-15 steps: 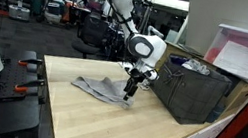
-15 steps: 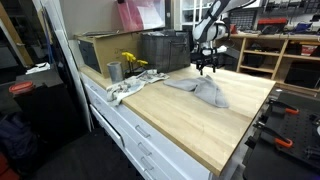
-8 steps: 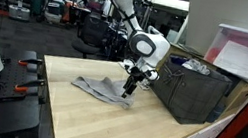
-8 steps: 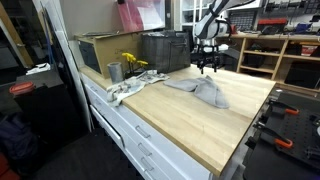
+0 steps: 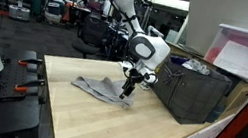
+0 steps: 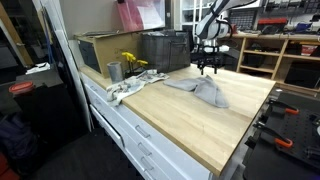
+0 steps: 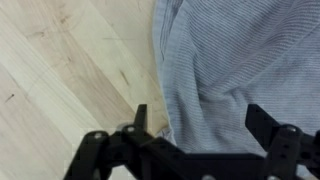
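Wide-spread tool [image 5: 131, 87] hanging over the crumpled grey cloth [image 5: 100, 89] at frame centre, pale wooden tabletop [image 5: 104, 127] beneath, dark crate [image 5: 196, 93] at right

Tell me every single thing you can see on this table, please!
cloth: one, grey, crumpled on the table, below the gripper
table: one, light wood, under everything
crate: one, dark, at the table's back
cardboard box: one, brown, beside the crate
cup: one, metal, in front of the cardboard box
yellow bunch: one, maybe flowers, by the cup
rag: one, pale, at the table edge near the cup
arm: one, white, reaching over the table
gripper: one, black, open, just above the cloth's edge
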### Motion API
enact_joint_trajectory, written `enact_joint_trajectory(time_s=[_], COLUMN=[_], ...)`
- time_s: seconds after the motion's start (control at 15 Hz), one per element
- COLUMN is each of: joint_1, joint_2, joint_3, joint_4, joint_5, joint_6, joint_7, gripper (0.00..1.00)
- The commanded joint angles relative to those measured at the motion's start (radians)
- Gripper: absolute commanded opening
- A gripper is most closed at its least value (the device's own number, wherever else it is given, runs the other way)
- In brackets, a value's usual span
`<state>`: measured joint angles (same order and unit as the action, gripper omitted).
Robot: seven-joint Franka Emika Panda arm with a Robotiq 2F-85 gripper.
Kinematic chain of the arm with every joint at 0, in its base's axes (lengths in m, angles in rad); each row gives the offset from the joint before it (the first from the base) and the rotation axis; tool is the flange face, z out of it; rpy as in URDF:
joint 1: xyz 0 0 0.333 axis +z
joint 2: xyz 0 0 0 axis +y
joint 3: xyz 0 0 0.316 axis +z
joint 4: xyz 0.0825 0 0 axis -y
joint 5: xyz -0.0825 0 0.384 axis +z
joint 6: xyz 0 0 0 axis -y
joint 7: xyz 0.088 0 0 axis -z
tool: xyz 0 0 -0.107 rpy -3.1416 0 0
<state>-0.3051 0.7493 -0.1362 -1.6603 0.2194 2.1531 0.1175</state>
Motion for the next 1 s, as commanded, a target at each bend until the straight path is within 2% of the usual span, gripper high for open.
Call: enact_joint_trajectory(time_s=[0.0,0.2,0.4,0.8,0.87,0.93], joint_1=[0.003,0.006,0.006,-0.054,-0.062,-0.069], joint_2=[0.003,0.019,0.059,0.178,0.198,0.214], joint_3=[-0.005,-0.003,-0.017,0.0,0.003,0.006], joint_4=[0.005,0.039,0.086,0.249,0.276,0.298], joint_5=[0.004,0.002,-0.006,0.014,0.017,0.018], joint_6=[-0.004,-0.051,-0.049,-0.098,-0.109,-0.116], joint_7=[-0.003,0.01,0.03,-0.02,-0.021,-0.023], gripper=[1.0,1.0,1.0,1.0,0.77,0.74])
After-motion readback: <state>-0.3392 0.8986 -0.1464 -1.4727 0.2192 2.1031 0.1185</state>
